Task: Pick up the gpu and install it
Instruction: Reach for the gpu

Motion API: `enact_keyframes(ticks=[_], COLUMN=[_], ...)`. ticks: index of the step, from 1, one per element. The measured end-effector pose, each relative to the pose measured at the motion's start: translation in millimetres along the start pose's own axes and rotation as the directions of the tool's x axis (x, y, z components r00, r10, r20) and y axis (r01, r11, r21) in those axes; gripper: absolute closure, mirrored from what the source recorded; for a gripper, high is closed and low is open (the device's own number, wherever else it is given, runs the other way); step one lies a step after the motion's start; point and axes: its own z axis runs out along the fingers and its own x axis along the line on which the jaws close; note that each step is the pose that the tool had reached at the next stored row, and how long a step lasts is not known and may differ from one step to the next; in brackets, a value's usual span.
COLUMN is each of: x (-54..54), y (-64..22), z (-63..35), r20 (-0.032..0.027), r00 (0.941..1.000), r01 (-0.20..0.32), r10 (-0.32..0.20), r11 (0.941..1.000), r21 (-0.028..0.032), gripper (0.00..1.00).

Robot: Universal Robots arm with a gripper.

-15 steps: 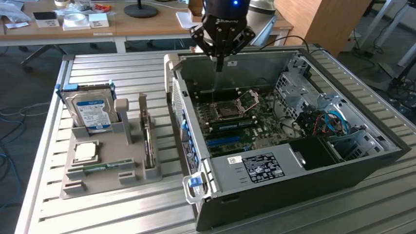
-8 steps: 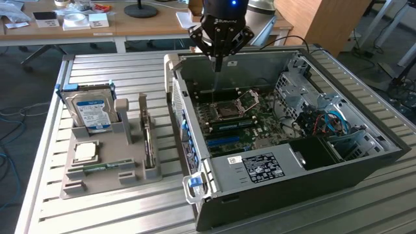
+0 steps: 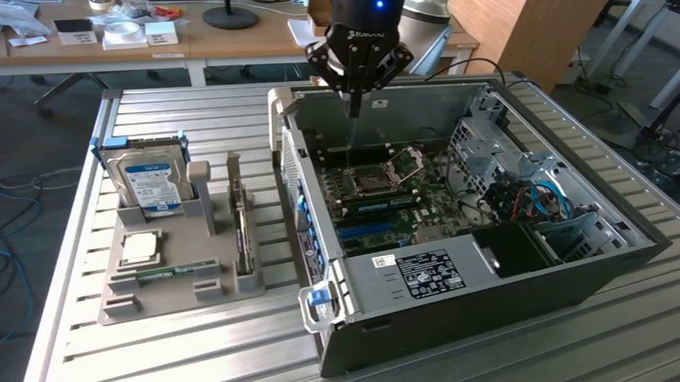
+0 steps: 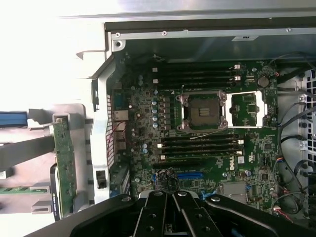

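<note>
Jaws shut, tips pressed together, nothing btwn them and touching nothing. In the ext. view they hang over the open PC case (image 3: 425,270), tips pointing straight down above the far end of the motherboard (image 3: 415,207), near the CPU socket (image 3: 374,181) but clear of the board. Arm (image 3: 367,12) drops in from the top of the ext. view, wrist vertical, black head w/ a blue light. Wrist view looks down past the closed jaws onto the board, w/ socket and RAM slots (image 4: 200,145) in sight.

The gpu (image 3: 242,231) isn't picked up. It stands on edge in a slot of the grey holder tray (image 3: 170,298) on the slatted desk (image 3: 181,119), to the ext. view's left of the case, well apart from the jaws. In the wrist view it shows as a green board just beside the case wall. Same tray holds a blue-labelled hard drive (image 3: 149,181) upright, a CPU chip (image 3: 140,248) lying flat and a memory stick (image 3: 170,272) near it.
</note>
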Motion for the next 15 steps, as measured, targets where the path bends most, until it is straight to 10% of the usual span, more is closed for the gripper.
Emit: enact_keyframes(ticks=[15], x=[12.0], y=[-0.9], z=[-0.3], r20=[0.0001], r00=[1.0], r01=[0.0], r10=[0.0], r11=[1.0], r21=[0.0], gripper=[0.89])
